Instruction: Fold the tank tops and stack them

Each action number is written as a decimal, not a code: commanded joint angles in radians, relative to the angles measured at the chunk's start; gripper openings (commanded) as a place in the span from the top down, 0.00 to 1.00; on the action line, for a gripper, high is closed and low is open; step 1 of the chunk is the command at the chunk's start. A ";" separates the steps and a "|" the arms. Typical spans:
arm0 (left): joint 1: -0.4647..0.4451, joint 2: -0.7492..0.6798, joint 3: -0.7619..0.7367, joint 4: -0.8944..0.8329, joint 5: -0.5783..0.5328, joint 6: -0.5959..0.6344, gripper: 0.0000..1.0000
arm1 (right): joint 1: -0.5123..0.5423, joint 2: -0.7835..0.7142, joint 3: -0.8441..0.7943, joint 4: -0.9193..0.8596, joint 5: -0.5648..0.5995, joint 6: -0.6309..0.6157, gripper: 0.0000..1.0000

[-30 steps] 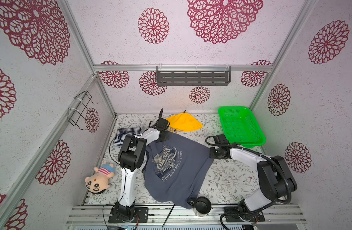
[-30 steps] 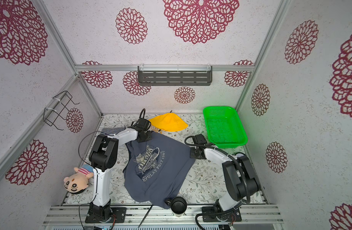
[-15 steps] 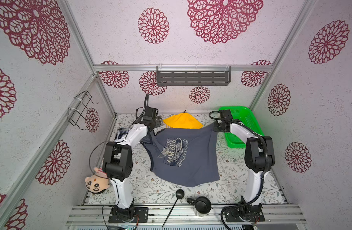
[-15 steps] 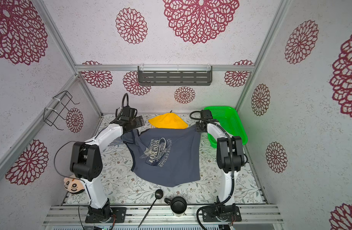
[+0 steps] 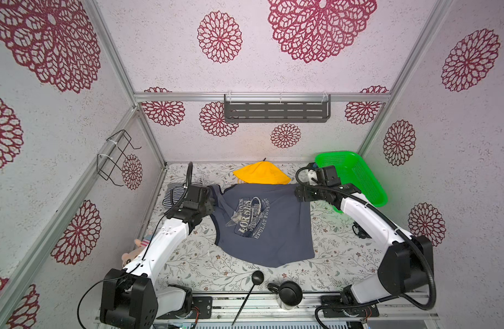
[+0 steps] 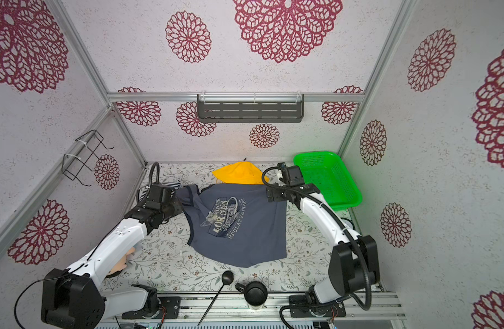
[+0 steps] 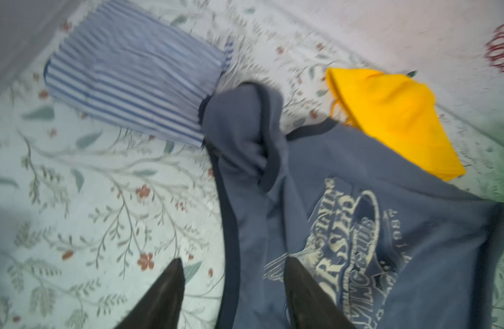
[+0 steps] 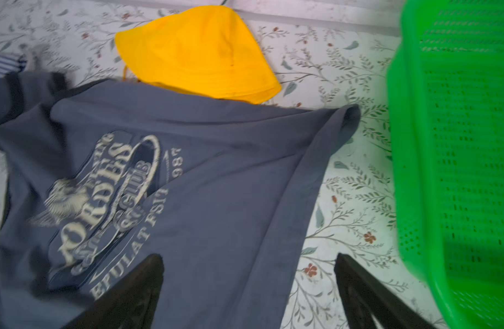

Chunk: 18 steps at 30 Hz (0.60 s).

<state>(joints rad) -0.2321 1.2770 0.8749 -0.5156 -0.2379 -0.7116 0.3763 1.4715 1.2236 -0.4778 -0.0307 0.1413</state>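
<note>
I'm viewing from high overhead in both top views; wrist cameras are sitting close, sharing the grey tank top (image 7: 416, 185) (image 8: 216, 171).

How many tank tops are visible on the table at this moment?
2. The blue-grey tank top lies spread in the middle; the striped tank top lies folded at the back left. Its folds may hide another.

We see twin arms: the left arm (image 5: 165, 245) and right arm (image 5: 367, 219) have smooth white links between blocky black joints, the biggest blocks at seven and four o'clock in both top views. A ribbed black hose (image 5: 189, 173) loops along each. The left gripper (image 7: 234, 258) and right gripper (image 8: 248, 254) carry black, pointed fingers (image 7: 165, 296).
</note>
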 commanded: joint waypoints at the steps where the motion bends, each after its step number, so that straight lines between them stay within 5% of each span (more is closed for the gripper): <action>1: 0.028 0.035 -0.017 0.040 0.011 -0.056 0.47 | 0.052 -0.013 -0.076 -0.031 -0.048 0.077 0.10; 6: 0.096 0.171 -0.011 0.179 0.060 -0.068 0.28 | 0.078 -0.068 -0.230 0.031 -0.082 0.171 0.21; 13: 0.117 0.365 0.064 0.244 0.048 -0.051 0.54 | 0.079 -0.140 -0.320 0.033 -0.063 0.198 0.23; 18: 0.117 0.432 0.103 0.285 0.080 -0.058 0.42 | 0.079 -0.129 -0.318 0.042 -0.067 0.201 0.23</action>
<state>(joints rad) -0.1173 1.6852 0.9428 -0.2939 -0.1795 -0.7601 0.4561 1.3525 0.8879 -0.4469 -0.0937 0.3176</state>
